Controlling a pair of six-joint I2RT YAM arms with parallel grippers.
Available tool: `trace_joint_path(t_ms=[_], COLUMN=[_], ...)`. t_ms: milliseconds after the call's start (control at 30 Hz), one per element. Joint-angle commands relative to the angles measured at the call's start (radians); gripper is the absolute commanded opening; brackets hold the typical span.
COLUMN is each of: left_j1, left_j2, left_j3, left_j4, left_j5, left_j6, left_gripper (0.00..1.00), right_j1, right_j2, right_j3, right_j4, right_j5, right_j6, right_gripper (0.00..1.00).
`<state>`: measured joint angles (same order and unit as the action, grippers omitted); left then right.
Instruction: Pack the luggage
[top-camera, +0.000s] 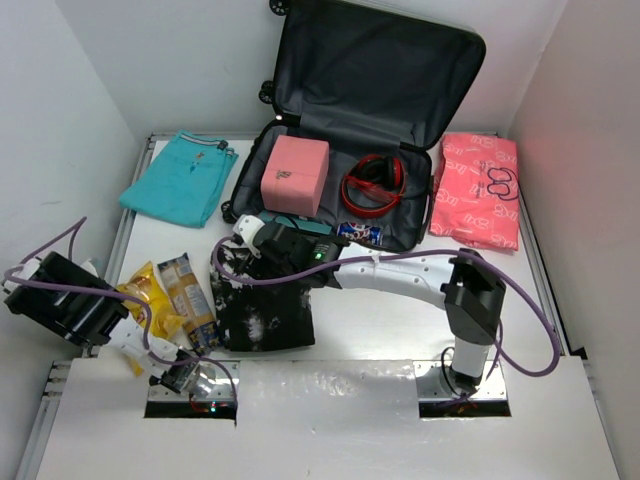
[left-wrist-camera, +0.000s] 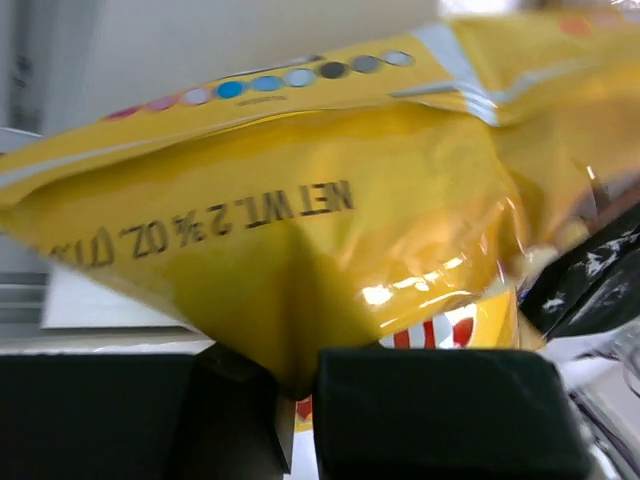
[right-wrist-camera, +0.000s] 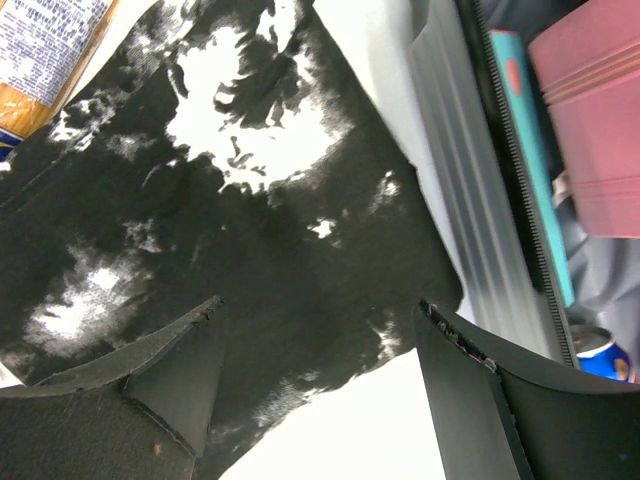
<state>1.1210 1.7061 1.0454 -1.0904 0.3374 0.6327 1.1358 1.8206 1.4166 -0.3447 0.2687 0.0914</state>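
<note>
Luggage (top-camera: 370, 70) lies open at far middle of counter (top-camera: 400, 320), lid propped on back wall; dark fabric lining, ribbed silver rim. Inside I see boxy pink pouch (top-camera: 295, 175), red headphones (top-camera: 373, 185) beside it, flat teal item (right-wrist-camera: 520, 130) along near edge, small blue can (top-camera: 360, 233). Left pincer (left-wrist-camera: 297, 385) clenched on crinkly, glossy yellow chip bag (left-wrist-camera: 300, 250). Right pincer (right-wrist-camera: 320, 305) released, jaws wide, over black-and-white blotched cloth (right-wrist-camera: 230, 200) just beside luggage rim. Folded teal shorts (top-camera: 180, 178) left of luggage, pink printed fabric (top-camera: 478, 190) right of it.
</note>
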Motion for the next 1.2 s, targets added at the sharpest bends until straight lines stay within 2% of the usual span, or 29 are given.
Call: trace_joint_path(t_ms=[0, 167, 300, 433, 533, 633, 667, 700, 733, 800, 833, 900, 933, 1000, 1033, 1167], left_j1=[0.003, 0.0, -0.018, -0.07, -0.166, -0.347, -0.393, -0.439, -0.551, -0.675, -0.805, -0.944, -1.08, -1.211, -1.316, -1.536], left_j2=[-0.084, -0.167, -0.253, -0.302, -0.318, -0.324, -0.321, -0.316, -0.31, -0.284, -0.272, -0.221, -0.197, -0.099, -0.064, 0.133], left_j3=[0.074, 0.194, 0.287, 0.393, 0.482, 0.591, 0.623, 0.687, 0.72, 0.813, 0.837, 0.907, 0.935, 1.039, 1.073, 1.194], left_j4=[0.018, -0.058, -0.095, -0.103, -0.094, -0.013, 0.019, 0.082, 0.111, 0.193, 0.217, 0.257, 0.285, 0.297, 0.302, 0.352], left_j5=[0.049, 0.118, 0.259, 0.33, 0.342, 0.359, 0.361, 0.344, 0.327, 0.269, 0.247, 0.181, 0.154, 0.101, 0.097, 0.04], left_j6=[0.056, 0.073, 0.104, 0.081, 0.026, -0.098, -0.185, -0.227, -0.31, -0.385, -0.454, -0.508, -0.548, -0.583, -0.611, -0.625], left_gripper=[0.0, 0.0, 0.0, 0.0, 0.0, 0.0, 0.0, 0.0, 0.0, 0.0, 0.0, 0.0, 0.0, 0.0, 0.0, 0.0], right_j1=[0.008, 0.007, 0.005, 0.002, -0.028, -0.148, -0.187, -0.267, -0.303, -0.379, -0.407, -0.488, -0.52, -0.605, -0.629, -0.749], right_j2=[-0.047, -0.047, -0.056, -0.083, -0.109, -0.154, -0.173, -0.191, -0.237, -0.286, -0.308, -0.354, -0.366, -0.411, -0.431, -0.529], right_j3=[0.002, 0.004, 0.015, 0.028, 0.07, 0.134, 0.14, 0.137, 0.111, 0.076, 0.062, 0.041, 0.033, -0.011, -0.065, -0.175], right_j4=[0.019, 0.026, 0.023, 0.023, -0.022, -0.12, -0.154, -0.166, -0.172, -0.18, -0.192, -0.253, -0.279, -0.319, -0.321, -0.339], right_j5=[0.041, 0.05, 0.076, 0.124, 0.147, 0.087, 0.037, 0.02, 0.011, 0.049, 0.072, 0.111, 0.124, 0.159, 0.17, 0.188], right_j6=[-0.035, -0.045, -0.036, -0.038, -0.015, 0.071, 0.094, 0.123, 0.125, 0.105, 0.105, 0.12, 0.132, 0.162, 0.168, 0.202], right_gripper=[0.74, 0.74, 0.75, 0.75, 0.76, 0.75, 0.76, 0.76, 0.76, 0.77, 0.77, 0.77, 0.77, 0.77, 0.77, 0.77])
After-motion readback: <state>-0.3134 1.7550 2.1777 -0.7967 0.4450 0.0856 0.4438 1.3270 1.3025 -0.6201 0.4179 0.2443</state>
